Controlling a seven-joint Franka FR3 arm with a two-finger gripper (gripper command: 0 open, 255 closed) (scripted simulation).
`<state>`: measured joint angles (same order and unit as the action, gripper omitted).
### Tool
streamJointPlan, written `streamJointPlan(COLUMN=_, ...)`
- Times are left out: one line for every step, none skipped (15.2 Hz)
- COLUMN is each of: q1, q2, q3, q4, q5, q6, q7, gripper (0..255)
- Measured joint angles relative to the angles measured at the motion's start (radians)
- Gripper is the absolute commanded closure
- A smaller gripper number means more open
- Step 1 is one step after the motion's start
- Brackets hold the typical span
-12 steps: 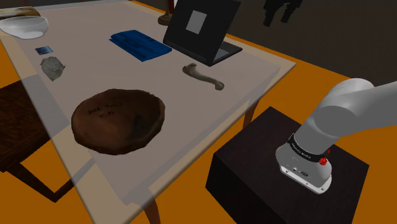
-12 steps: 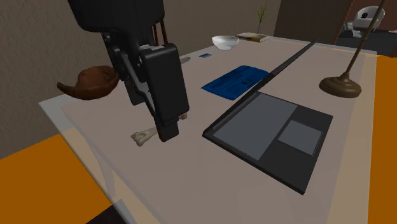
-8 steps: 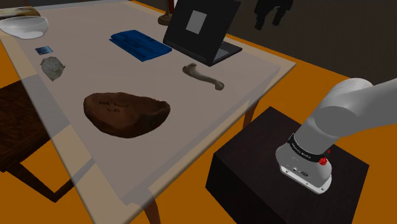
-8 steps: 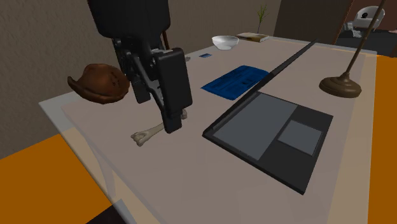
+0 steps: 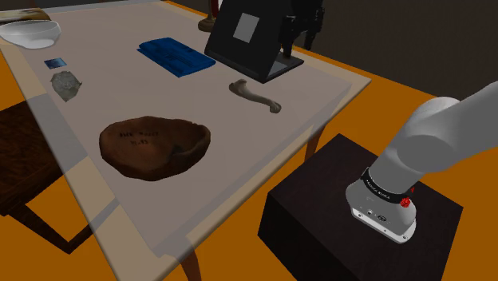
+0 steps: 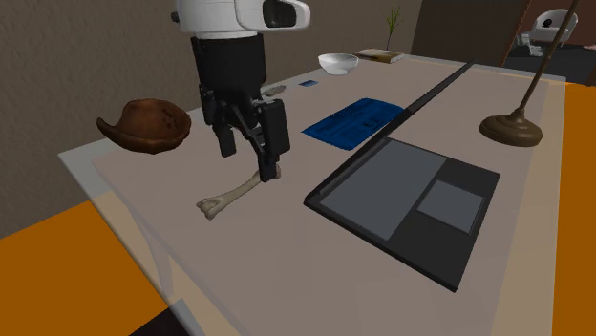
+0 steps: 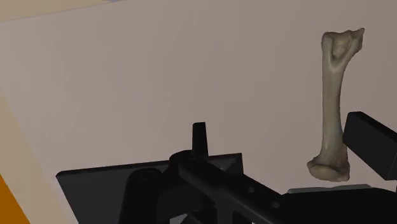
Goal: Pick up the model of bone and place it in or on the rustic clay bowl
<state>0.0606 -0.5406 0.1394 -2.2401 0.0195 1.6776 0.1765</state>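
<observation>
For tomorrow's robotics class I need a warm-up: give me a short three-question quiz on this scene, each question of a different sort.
1. True or false: the bone lies on the table, outside the brown bowl.
2. The gripper is: A shut on the bone; B open, over the table; C inside the bowl.
3. Fill in: the blue flat thing lies beside the open ____.
Key: 1 true; 2 B; 3 laptop.

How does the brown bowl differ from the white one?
The brown bowl is dark and rough with an uneven rim; the white bowl is smooth with an even round rim. The brown bowl looks wider and shallower, the white bowl deeper. Both sit on the table, open side up.
</observation>
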Motion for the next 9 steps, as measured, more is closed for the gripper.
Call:
streamJointPlan(q1=0.005, q2=0.026, q3=0.010, q4=0.009, q5=-0.001, q6=0.008, q7=0.001, gripper=0)
streamJointPlan(q1=0.012, q2=0.051, q3=0.024, q4=0.008, q5=0.000, q6=0.023, q7=0.006, gripper=0)
streamJointPlan(q1=0.017, q2=0.087, q3=0.037, q4=0.026, q5=-0.002, q6=0.031, q7=0.011, gripper=0)
streamJointPlan(q1=0.023, q2=0.122, q3=0.050, q4=0.037, q5=-0.004, q6=0.045, q7=0.016, gripper=0)
streamJointPlan(q1=0.030, q2=0.146, q3=0.063, q4=0.036, q5=-0.004, q6=0.059, q7=0.022, gripper=0)
streamJointPlan(q1=0.034, q2=0.180, q3=0.073, q4=0.044, q5=-0.009, q6=0.076, q7=0.023, gripper=0)
streamJointPlan(q1=0.041, q2=0.219, q3=0.089, q4=0.067, q5=-0.012, q6=0.081, q7=0.034, gripper=0)
streamJointPlan(q1=0.046, q2=0.260, q3=0.103, q4=0.085, q5=-0.017, q6=0.094, q7=0.042, gripper=0)
streamJointPlan(q1=0.052, q2=0.291, q3=0.114, q4=0.097, q5=-0.022, q6=0.100, q7=0.047, gripper=0)
